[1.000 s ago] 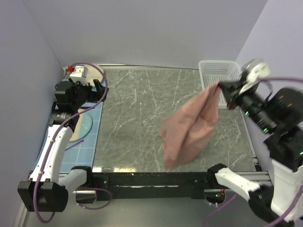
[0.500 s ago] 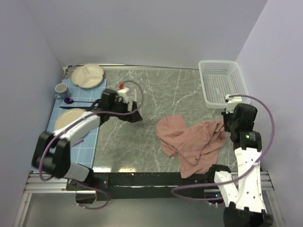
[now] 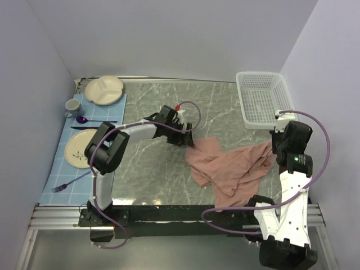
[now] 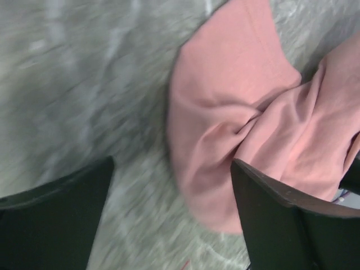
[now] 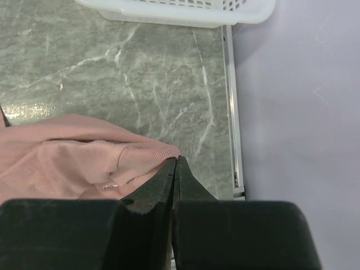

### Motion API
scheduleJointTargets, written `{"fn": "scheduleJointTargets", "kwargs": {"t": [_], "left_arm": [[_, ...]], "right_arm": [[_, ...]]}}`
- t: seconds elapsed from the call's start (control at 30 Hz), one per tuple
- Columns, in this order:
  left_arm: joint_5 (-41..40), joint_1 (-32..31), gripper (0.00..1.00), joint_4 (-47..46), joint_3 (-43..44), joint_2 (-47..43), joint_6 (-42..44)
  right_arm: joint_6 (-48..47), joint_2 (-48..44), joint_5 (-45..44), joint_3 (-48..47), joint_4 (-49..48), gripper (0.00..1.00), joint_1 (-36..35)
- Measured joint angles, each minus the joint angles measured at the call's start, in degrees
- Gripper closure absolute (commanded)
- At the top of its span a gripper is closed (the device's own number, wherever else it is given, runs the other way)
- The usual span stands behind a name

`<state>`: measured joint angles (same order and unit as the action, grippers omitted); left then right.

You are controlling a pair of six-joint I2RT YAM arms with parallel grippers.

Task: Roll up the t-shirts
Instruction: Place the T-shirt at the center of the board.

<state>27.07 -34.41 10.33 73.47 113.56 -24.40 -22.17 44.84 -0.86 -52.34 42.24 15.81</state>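
The salmon-pink t-shirt (image 3: 228, 169) lies crumpled on the right half of the marble table; its chest print is hidden. My right gripper (image 3: 275, 151) is at the shirt's right end. In the right wrist view the gripper (image 5: 176, 162) is shut, pinching a ribbed edge of the shirt (image 5: 73, 160) at its tips. My left gripper (image 3: 189, 140) is stretched out low over the shirt's left edge. In the left wrist view that gripper (image 4: 171, 219) is open, with a fold of the shirt (image 4: 225, 135) lying between its dark fingers (image 4: 292, 225).
A white plastic basket (image 3: 261, 100) stands at the back right, also in the right wrist view (image 5: 185, 11). A blue mat (image 3: 115, 147) at the left holds a divided plate (image 3: 104, 90), a cup (image 3: 72, 106), a round plate (image 3: 79, 147), a spoon and a fork (image 3: 70, 181).
The right gripper has come down, and the shirt went from hanging in the air to lying on the table. The left arm has swung from the far left over to the shirt's left edge.
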Motion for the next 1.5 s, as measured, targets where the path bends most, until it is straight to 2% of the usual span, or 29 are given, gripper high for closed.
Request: {"fn": "scheduleJointTargets", "kwargs": {"t": [0.03, 0.1, 0.13, 0.23, 0.37, 0.47, 0.57, 0.7, 0.8, 0.93, 1.1, 1.27, 1.37, 1.5], "left_arm": [[0.5, -0.6, 0.31, -0.1, 1.0, 1.2, -0.5], [1.6, -1.2, 0.38, -0.4, 3.5, 3.6, -1.2], [1.8, -1.3, 0.56, -0.6, 4.3, 4.5, -1.5], [3.1, -1.4, 0.99, -0.6, 6.2, 6.9, -1.9], [3.1, -0.9, 0.99, 2.2, 5.9, 6.8, -0.6], [3.3, 0.9, 0.99, 5.2, 3.0, 1.6, 0.6], [3.3, 5.2, 0.99, 9.7, 0.3, -8.7, 2.3], [2.1, 11.3, 0.99, 13.3, 0.1, -26.6, 4.5], [1.0, 12.6, 0.99, 14.7, 0.0, -39.1, 5.8], [0.9, 13.0, 0.99, 18.2, -0.3, -48.6, 7.3], [-1.0, 15.0, 0.99, 24.8, 0.7, -50.0, 8.8], [-2.1, 15.5, 0.99, 26.6, 0.8, -48.4, 8.9], [-3.6, 15.6, 0.99, 25.0, 0.8, -44.7, 9.2], [-5.7, 15.9, 0.99, 19.6, 0.8, -33.6, 10.0]], "right_arm": [[0.0, -0.1, 0.0, 0.0, 0.0, 1.0, 0.0], [-0.1, -0.2, 0.2, 0.0, 0.0, 1.0, 0.0], [-0.2, -0.3, 0.3, 0.0, 0.0, 1.0, 0.1], [-0.6, -0.5, 1.4, 0.0, 0.0, 1.0, 0.2], [-2.0, -0.4, 4.8, -0.2, 0.0, 1.0, 0.2], [-3.1, -0.3, 9.5, -1.9, 0.2, 1.0, -0.2], [-3.4, 0.3, 14.2, -6.6, 0.3, 1.0, -2.2], [-2.5, 1.3, 18.3, -13.8, -1.2, 1.0, -7.5], [-0.1, 0.9, 19.5, -15.1, -3.1, 1.0, -9.3], [3.6, -0.7, 17.9, -14.3, -3.6, 1.0, -9.3], [5.8, -2.4, 17.5, -12.8, -1.4, 1.0, -6.7], [6.5, -4.2, 16.5, -10.1, -1.2, 1.0, -6.2], [5.9, -2.8, 15.5, -5.6, -2.2, 1.0, -5.9], [4.2, 3.2, 13.4, 0.8, -5.0, 1.0, -4.9]]}}
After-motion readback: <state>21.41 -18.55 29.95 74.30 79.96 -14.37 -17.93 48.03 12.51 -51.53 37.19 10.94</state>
